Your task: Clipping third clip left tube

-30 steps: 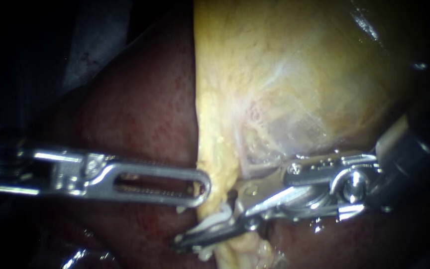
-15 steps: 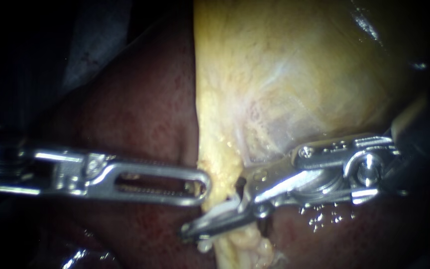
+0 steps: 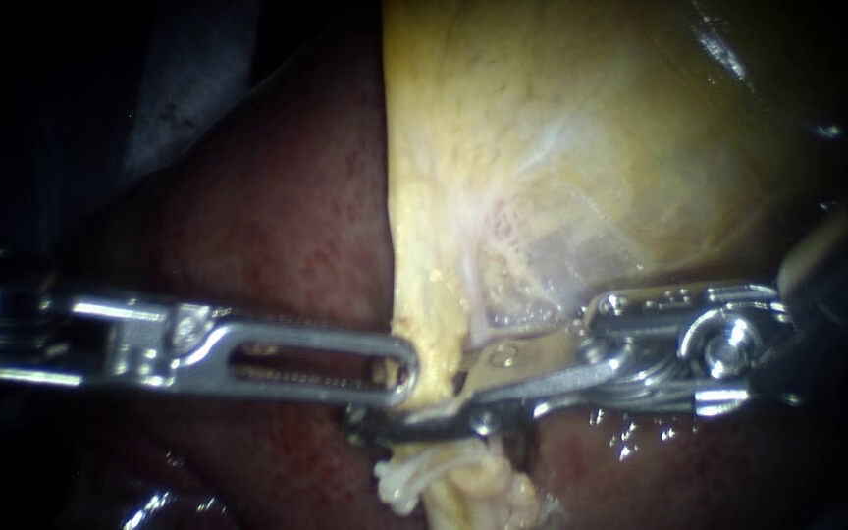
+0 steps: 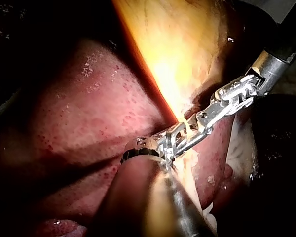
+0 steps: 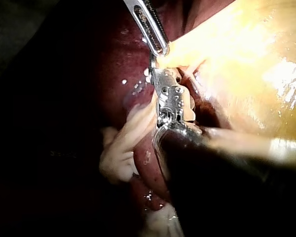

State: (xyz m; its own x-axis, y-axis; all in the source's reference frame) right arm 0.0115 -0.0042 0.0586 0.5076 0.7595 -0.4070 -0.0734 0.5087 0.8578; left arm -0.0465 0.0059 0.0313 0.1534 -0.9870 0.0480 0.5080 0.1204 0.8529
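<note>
At lower centre, your right instrument (image 3: 377, 426) has its jaws open around the pale tube (image 3: 400, 481). Your left instrument (image 3: 399, 371) pinches the gallbladder (image 3: 542, 147) edge, jaws together.

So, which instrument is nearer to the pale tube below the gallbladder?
Right. The right instrument has its jaws open around the pale tube, just under the gallbladder. The left instrument ends at the gallbladder's edge, slightly above the tube.
</note>
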